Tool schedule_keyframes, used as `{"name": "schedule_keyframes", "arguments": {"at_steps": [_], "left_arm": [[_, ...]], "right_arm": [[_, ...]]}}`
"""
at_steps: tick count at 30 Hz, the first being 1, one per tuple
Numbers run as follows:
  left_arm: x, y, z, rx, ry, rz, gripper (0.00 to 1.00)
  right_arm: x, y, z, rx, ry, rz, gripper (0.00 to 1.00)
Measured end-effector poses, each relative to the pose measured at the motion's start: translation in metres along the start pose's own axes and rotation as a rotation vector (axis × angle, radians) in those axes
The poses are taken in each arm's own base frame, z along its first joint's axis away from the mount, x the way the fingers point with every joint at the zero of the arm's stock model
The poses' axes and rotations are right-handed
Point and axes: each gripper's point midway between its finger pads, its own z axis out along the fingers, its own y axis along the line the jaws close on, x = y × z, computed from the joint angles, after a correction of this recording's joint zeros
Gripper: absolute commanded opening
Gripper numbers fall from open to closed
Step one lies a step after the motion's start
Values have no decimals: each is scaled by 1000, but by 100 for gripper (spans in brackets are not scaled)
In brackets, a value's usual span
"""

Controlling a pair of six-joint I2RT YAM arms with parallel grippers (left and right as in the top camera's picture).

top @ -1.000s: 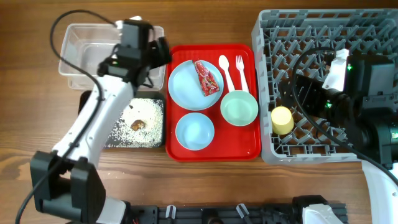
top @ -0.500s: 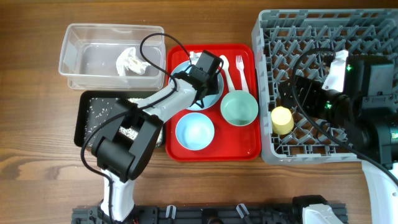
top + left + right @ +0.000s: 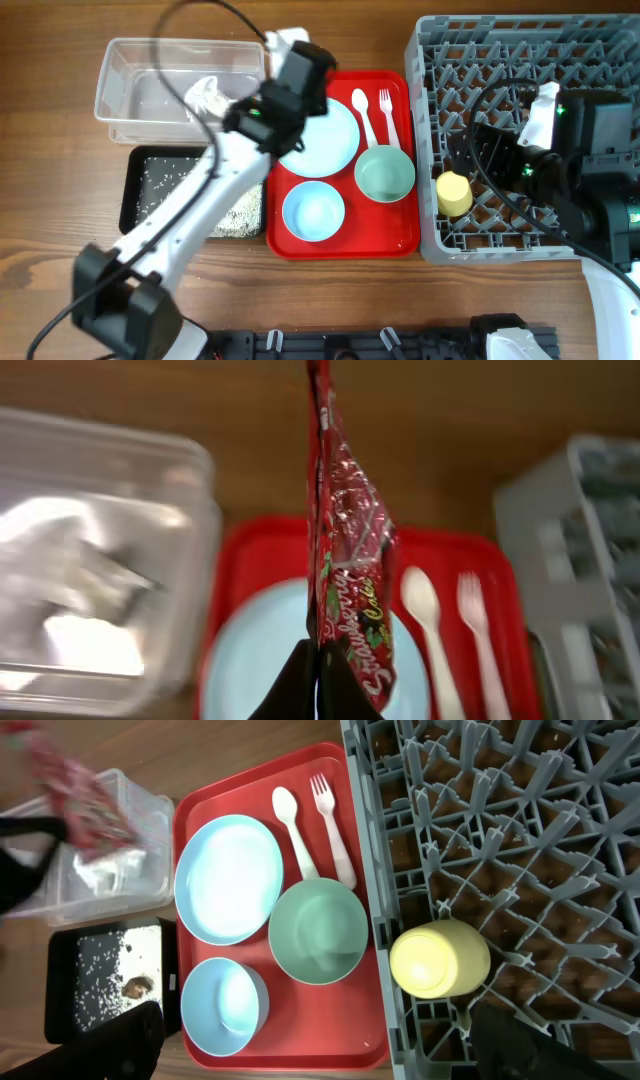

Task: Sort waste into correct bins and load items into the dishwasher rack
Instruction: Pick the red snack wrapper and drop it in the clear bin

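My left gripper point(image 3: 318, 672) is shut on the lower edge of the red printed snack wrapper point(image 3: 350, 550), which hangs lifted above the light-blue plate point(image 3: 325, 140), near the clear tub point(image 3: 130, 75). The overhead view hides the wrapper under the left arm point(image 3: 225, 165). A crumpled white napkin point(image 3: 207, 95) lies in the tub. Rice scraps cover the black tray point(image 3: 150, 190). My right gripper point(image 3: 315, 1025) stands open over the grey rack point(image 3: 530, 60); a yellow cup point(image 3: 453, 193) lies in the rack.
On the red serving tray point(image 3: 395, 235) sit the plate, a small light-blue bowl point(image 3: 313, 212), a mint-green bowl point(image 3: 384, 173), a white spoon point(image 3: 364, 112) and a white fork point(image 3: 388, 110). Bare wood runs along the table's front.
My left gripper came from the tub to the plate, shut on the wrapper and lifted it up and left, off the plate. The right arm has not moved.
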Motion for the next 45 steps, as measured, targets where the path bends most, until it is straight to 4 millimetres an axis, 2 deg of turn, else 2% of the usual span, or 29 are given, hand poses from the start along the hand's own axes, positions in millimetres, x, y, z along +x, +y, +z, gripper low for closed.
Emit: {"name": "schedule_keyframes", "arguments": {"at_steps": [1,2,3,4,6,8,10,11,14,15,17,20,22,25,28,33,43,45], "left_arm": [[-10,20,2,-52,-18,-15,4],[-12,45,12,-118,-10,-35,4],[-12,62,22,-161,2,-46,4],[-9,85,36,-217,24,-64,12],[1,124,60,-305,71,-98,87],[9,155,77,-360,108,-113,99],[12,172,81,-360,140,-97,99],[12,172,78,-354,154,-84,100],[19,155,56,-311,223,-24,100],[14,131,31,-243,221,9,99],[5,101,-2,-157,196,42,99],[8,56,-59,-20,175,109,97],[15,34,-84,48,174,153,97],[37,15,-94,100,235,207,97],[55,5,-102,117,292,205,100],[70,13,-107,85,357,182,100],[70,14,-107,80,360,176,100],[61,19,-108,53,313,175,100]], "right_arm": [[0,0,0,0,0,0,99],[0,0,0,0,1,0,99],[0,0,0,0,1,0,99],[0,0,0,0,1,0,99],[0,0,0,0,1,0,99],[0,0,0,0,1,0,99],[1,0,0,1,3,1,99],[2,-1,0,3,7,2,99],[2,-1,0,4,9,2,99],[3,-1,0,4,12,2,99],[3,-1,0,5,13,3,99],[3,-1,0,6,15,3,99],[3,-1,0,6,15,3,99],[3,-1,0,6,15,3,99],[3,-1,0,6,15,3,100],[3,-1,0,6,14,3,100],[3,-1,0,6,15,3,100],[3,-1,0,6,15,3,100]]}}
